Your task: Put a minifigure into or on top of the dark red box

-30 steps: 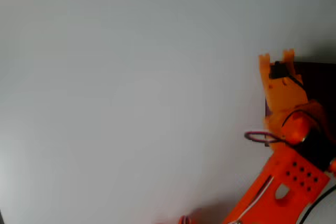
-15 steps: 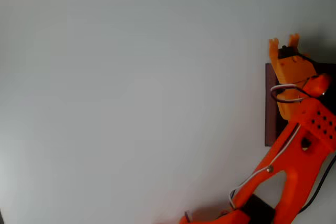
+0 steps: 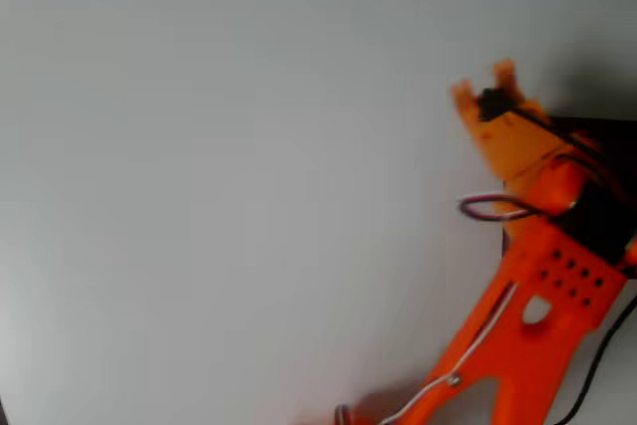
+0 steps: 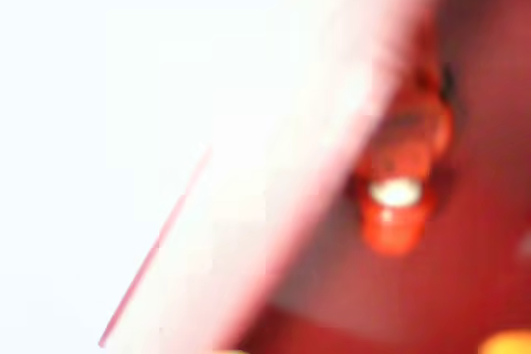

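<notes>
Orange plastic takes up the right side of the overhead view: the arm (image 3: 537,296) climbs from the bottom edge, and its gripper (image 3: 481,82) points up and to the left over the pale table (image 3: 219,186). Its two prongs stand a little apart with only a small dark gap between them and nothing visible in that gap, so the jaws read as slightly parted and empty, though the picture is soft.

Right beneath the wrist sits the dark red box (image 3: 587,131), most of it covered by the arm, with just a dark sliver peeking out near the right edge. A looped cable (image 3: 493,209) hangs off the arm's left side, and a white wire (image 3: 478,340) trails down along the lower link. At the bottom edge there is a small reddish blob (image 3: 343,415) that I cannot make out.

Over to the wrist view, badly blurred and washed out: the minifigure (image 4: 398,180), bright red-orange with a pale spot on it, lies against a deep red surface that looks like the box's inside, just beside a broad, pale pinkish band (image 4: 274,205) running diagonally across the picture, probably the box wall. Left of that band is white table.
</notes>
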